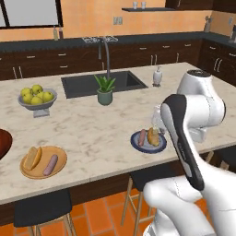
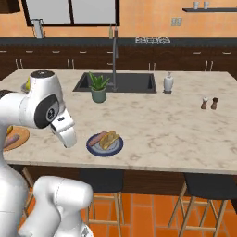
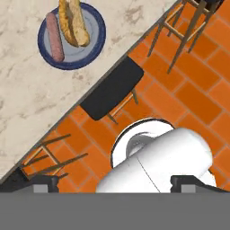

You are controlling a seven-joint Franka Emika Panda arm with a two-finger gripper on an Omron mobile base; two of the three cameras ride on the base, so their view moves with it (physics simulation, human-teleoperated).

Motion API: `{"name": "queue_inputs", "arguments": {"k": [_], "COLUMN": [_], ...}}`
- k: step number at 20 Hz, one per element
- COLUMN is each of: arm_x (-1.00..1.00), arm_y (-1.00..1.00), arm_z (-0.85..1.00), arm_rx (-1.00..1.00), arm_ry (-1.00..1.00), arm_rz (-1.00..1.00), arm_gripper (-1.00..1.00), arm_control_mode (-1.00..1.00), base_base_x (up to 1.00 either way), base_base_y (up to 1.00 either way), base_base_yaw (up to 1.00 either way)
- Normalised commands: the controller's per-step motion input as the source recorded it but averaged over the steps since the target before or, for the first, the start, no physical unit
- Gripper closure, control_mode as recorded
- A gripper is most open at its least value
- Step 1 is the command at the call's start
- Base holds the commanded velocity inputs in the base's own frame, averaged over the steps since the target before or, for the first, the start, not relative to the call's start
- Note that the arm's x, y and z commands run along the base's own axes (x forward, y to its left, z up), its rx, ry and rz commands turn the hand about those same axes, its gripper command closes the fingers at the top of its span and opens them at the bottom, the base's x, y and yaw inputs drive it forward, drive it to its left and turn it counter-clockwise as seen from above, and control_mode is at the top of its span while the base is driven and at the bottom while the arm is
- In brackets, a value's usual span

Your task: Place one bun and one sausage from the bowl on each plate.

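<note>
1. The wooden bowl (image 1: 2,143) is cut off by the left edge of the left base view, the task thing farthest from the gripper (image 3: 119,183); what it holds cannot be made out.
2. The tan plate (image 1: 59,156) comes next, near the counter's front edge and well apart from the gripper. On it the first bun (image 1: 32,157) lies to the left and the first sausage (image 1: 50,164) to the right, side by side.
3. The fruit bowl (image 1: 38,102) stands farther back on the counter, and the potted plant (image 1: 105,91) stands by the sink (image 1: 83,85), both well beyond the gripper.
4. The blue plate (image 1: 138,144) is the task thing nearest the gripper. It carries the second sausage (image 1: 142,137) and, just beside it, the second bun (image 1: 153,137) (split open along its top in the hand view).
5. In the hand view this plate sits toward the upper left, ahead of the fingertips (image 3: 45,182) and apart from them.
6. The gripper hangs past the counter edge, above the orange tiled floor (image 3: 179,103); a black stool seat (image 3: 112,87) lies between it and the blue plate.
7. Its jaws stand spread wide with nothing gripped between them.
</note>
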Motion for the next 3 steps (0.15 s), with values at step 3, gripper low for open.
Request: {"name": "queue_inputs", "arguments": {"k": [3], "arm_x": [-1.0], "arm_y": [-0.24], "arm_z": [0.53], "arm_rx": [0.01], "arm_ry": [-0.27], "arm_rz": [0.0], "arm_gripper": [-1.0], "arm_control_mode": [-1.0], "base_base_x": [0.0], "base_base_y": [0.0], "base_base_yaw": [0.0]}}
